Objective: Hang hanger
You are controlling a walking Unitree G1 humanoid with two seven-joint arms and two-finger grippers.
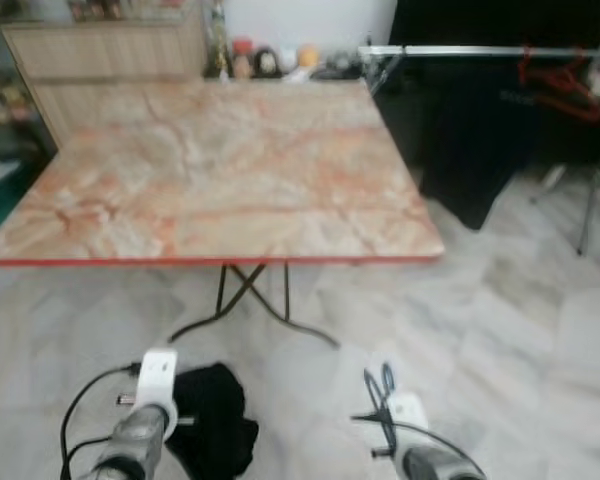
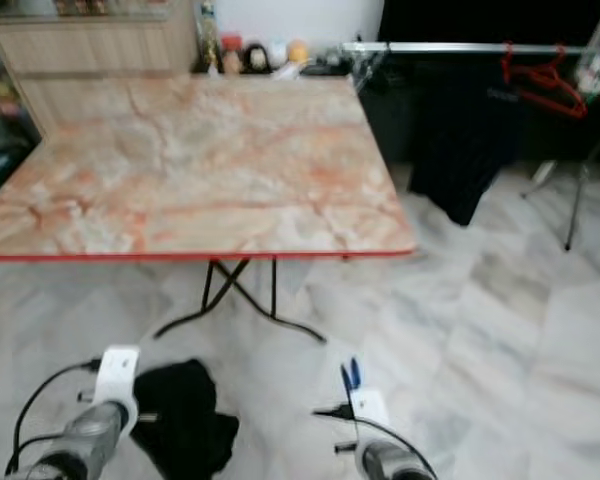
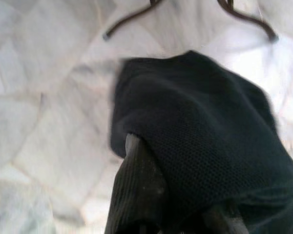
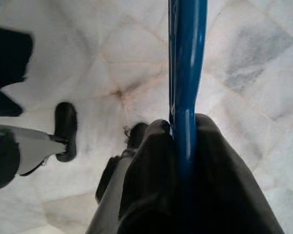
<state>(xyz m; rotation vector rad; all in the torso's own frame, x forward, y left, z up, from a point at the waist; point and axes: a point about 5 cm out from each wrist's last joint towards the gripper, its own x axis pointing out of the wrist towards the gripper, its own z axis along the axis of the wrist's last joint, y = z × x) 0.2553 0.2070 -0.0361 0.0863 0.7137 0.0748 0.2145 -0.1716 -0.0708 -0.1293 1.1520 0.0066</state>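
A home room: marble-topped folding table point(image 1: 220, 180), clothes rail point(image 1: 480, 50) (red hangers point(image 1: 560, 90)), tiled floor point(image 1: 500, 330).

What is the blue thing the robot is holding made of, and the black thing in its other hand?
The blue hanger in the right gripper looks like smooth, glossy plastic, though it may be coated metal: light streaks run along it. The black garment in the left gripper is soft knitted fabric, with a fine mesh weave.

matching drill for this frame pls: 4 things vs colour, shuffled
Things:
1 hanger in the right gripper
2 cloth in the left gripper
3 hanger on the rail
4 table top

Colours:
A red
B marbled pink-beige
C blue
D black

Pairs: 1-C, 2-D, 3-A, 4-B
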